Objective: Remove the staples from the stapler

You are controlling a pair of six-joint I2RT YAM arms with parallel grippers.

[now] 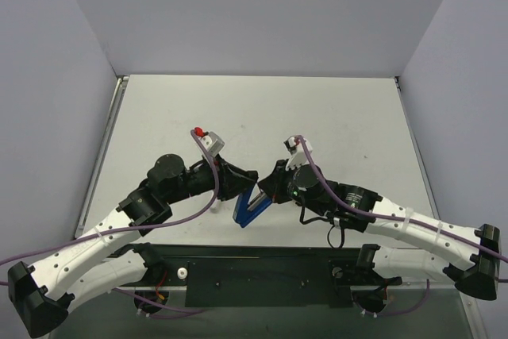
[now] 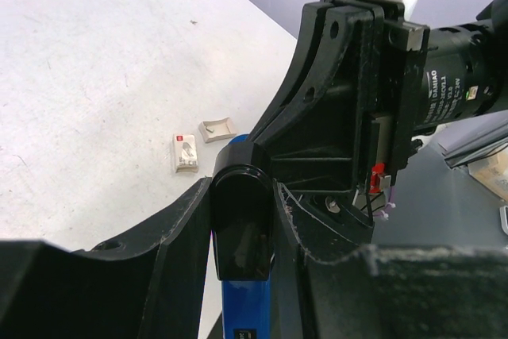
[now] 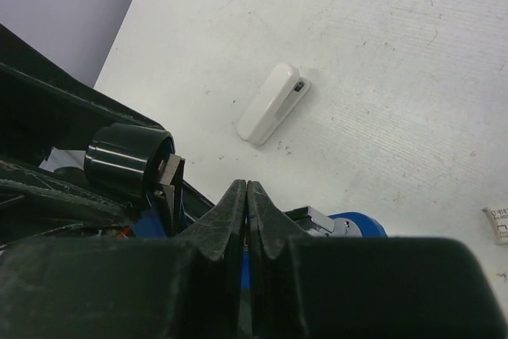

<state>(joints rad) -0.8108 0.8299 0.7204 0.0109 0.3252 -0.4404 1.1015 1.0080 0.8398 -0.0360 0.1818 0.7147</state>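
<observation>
Top cam: stapler (image 1: 248,211) diag, near-left/far-right

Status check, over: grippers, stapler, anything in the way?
Left gripper shut on stapler, black end. Right gripper shut, tips by stapler; grip unclear. Stapler splayed open between them. White piece on table, apart, not blocking.

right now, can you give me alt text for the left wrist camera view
The left gripper has its black fingers clamped on the black end of a blue stapler, whose blue body runs down out of frame. The right arm crowds in close behind it, upper right. Two small white scraps lie on the white table to the left.
</observation>
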